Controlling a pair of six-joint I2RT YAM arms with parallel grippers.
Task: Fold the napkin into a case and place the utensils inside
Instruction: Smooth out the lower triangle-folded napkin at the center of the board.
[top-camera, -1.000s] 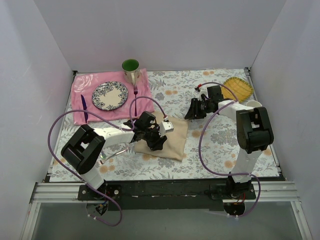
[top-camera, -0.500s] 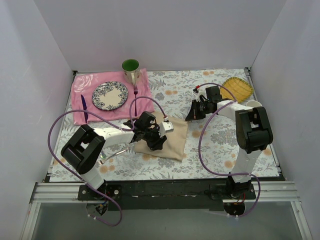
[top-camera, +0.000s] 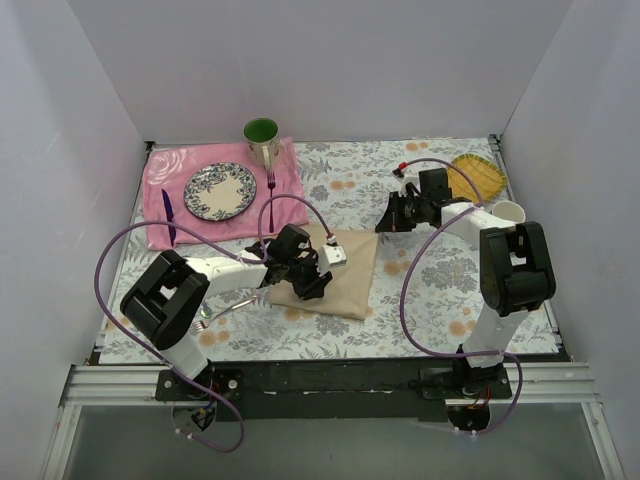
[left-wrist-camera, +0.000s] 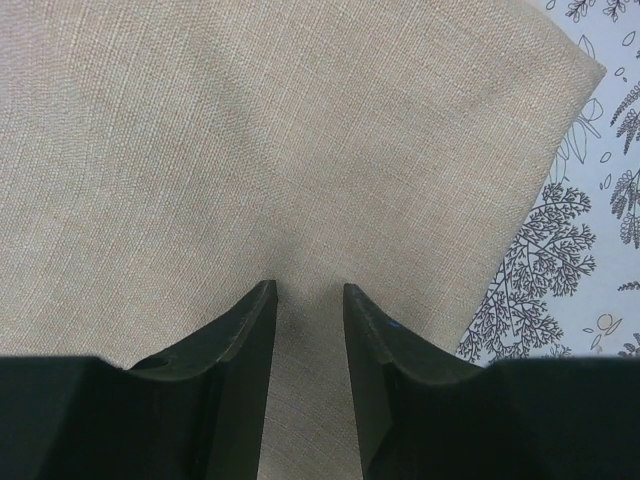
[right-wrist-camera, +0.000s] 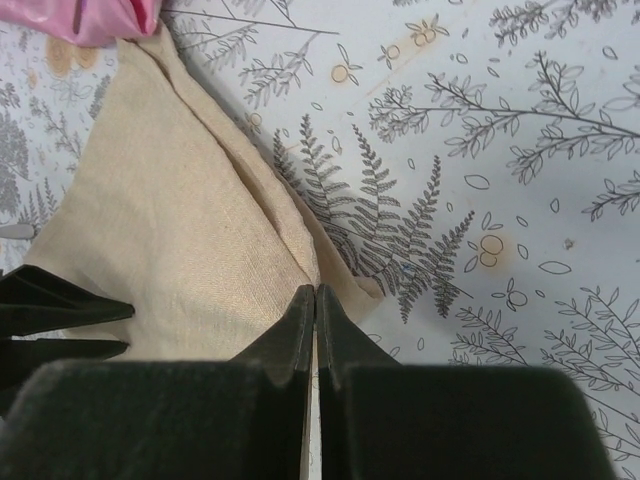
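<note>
The beige napkin (top-camera: 345, 268) lies folded on the floral tablecloth, its layered corner showing in the right wrist view (right-wrist-camera: 180, 220). My left gripper (left-wrist-camera: 305, 290) rests on the napkin's left half, jaws narrowly open with flat cloth showing between them. My right gripper (right-wrist-camera: 316, 290) is shut with cloth between its fingers. It holds the napkin's far right corner (top-camera: 392, 215). Pale metal utensils (top-camera: 212, 308) lie on the table by my left arm, partly hidden under it.
At the back left, a pink mat (top-camera: 160, 170) carries a patterned plate (top-camera: 219, 190), a green mug (top-camera: 262, 135), a purple fork (top-camera: 270, 183) and a dark purple utensil (top-camera: 167, 213). A yellow dish (top-camera: 475, 175) and a white cup (top-camera: 507, 210) stand at the back right.
My right gripper has shut on the napkin's corner. The left gripper's jaws have narrowed a little while staying on the napkin.
</note>
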